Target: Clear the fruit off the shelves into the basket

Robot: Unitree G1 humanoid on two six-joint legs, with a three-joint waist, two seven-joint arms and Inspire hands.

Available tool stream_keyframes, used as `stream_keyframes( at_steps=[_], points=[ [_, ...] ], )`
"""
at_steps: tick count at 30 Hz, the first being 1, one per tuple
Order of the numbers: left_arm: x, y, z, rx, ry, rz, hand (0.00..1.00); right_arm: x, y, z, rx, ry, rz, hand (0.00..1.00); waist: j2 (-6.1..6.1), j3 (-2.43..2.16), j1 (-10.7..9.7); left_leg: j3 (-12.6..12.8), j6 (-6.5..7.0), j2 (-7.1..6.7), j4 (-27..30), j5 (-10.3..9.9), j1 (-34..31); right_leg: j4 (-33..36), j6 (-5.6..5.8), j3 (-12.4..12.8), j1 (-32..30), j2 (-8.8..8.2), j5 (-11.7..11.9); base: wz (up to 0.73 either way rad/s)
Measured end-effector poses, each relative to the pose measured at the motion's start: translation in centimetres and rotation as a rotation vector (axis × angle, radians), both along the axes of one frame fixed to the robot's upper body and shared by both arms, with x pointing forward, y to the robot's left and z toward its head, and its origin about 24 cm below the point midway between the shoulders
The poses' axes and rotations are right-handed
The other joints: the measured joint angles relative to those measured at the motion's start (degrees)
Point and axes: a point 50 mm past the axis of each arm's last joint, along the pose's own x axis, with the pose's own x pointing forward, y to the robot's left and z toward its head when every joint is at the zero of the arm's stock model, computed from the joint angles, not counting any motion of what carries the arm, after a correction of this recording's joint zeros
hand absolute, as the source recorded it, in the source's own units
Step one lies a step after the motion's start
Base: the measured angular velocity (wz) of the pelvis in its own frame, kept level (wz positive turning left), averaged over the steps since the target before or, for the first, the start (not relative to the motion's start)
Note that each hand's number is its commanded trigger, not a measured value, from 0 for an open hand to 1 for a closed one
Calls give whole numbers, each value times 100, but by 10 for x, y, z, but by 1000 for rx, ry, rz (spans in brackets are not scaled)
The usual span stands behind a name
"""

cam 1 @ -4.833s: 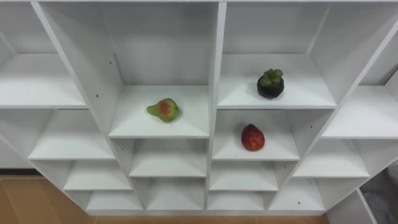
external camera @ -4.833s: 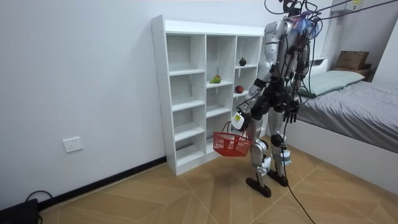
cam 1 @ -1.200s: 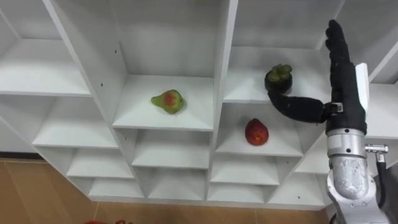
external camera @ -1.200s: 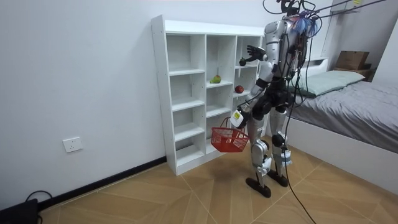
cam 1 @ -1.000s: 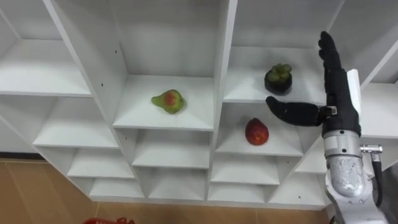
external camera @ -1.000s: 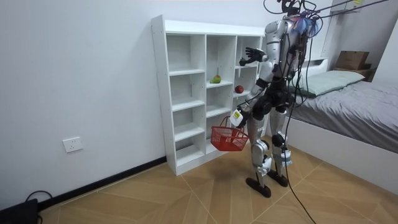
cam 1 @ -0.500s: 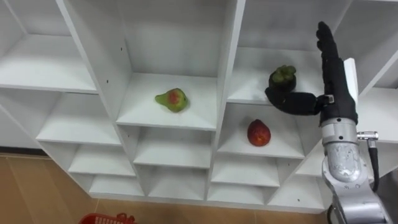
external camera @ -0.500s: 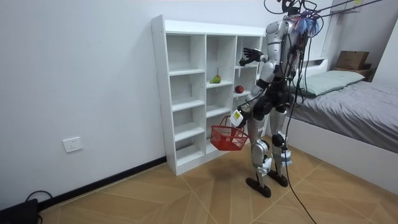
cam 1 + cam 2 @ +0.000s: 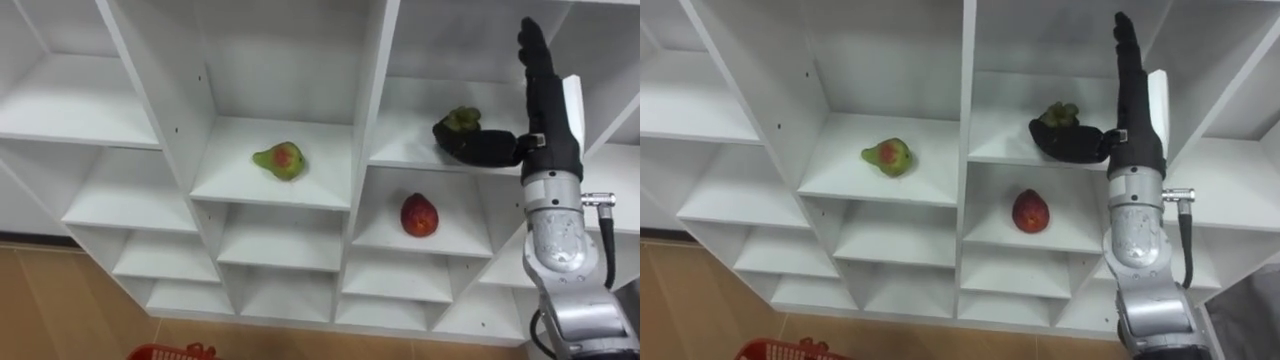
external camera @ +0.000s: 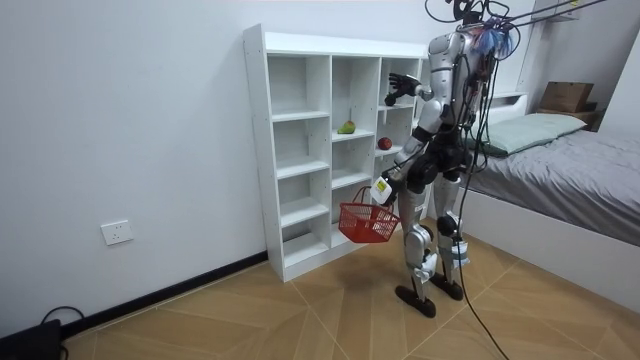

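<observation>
1. The dark purple round mangosteen (image 9: 458, 120) sits on the white closet shelf (image 9: 410, 150). Our right hand (image 9: 546, 130) is spread, with the thumb touching it.
2. We should wrap the fingers (image 9: 535, 60) fully round it before lifting, so it doesn't roll.

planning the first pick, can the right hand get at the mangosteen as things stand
Probably yes: the right hand is open beside the mangosteen, thumb across its front; the shelf compartment is open-fronted and holds nothing else. The left hand carries the basket.
</observation>
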Motion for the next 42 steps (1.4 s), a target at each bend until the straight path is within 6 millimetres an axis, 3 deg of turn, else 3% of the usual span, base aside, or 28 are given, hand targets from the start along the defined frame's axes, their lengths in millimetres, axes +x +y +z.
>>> stream_keyframes(
  at_steps=[14, 22, 29, 42],
  points=[
    [-1, 0, 0, 4, 4, 4, 100, 0, -3, -7, -2, 41, -16, 0, -9, 0, 40, -54, -6, -40, 1, 39, 0, 4, -4, -24, 19, -10, 2, 1],
    [-3, -1, -1, 2, 14, 9, 100, 0, -5, -21, -7, 115, -9, 0, 73, 44, 50, -53, 0, -43, -2, 43, -10, 11, -4, -29, 0, -17, 2, 0],
    [-4, -2, -2, -1, 28, 12, 100, 1, -4, -20, -11, 120, 8, 0, 118, 14, 45, -53, 0, -45, -12, 44, -41, 11, -3, -30, -9, -17, 2, 0],
    [-6, -1, -2, -2, 35, 17, 100, 2, -6, -29, -10, 188, 24, 0, 99, 8, 30, -52, -1, -43, -4, 48, -11, 14, -4, -30, 1, -20, 2, 0]
  ],
)
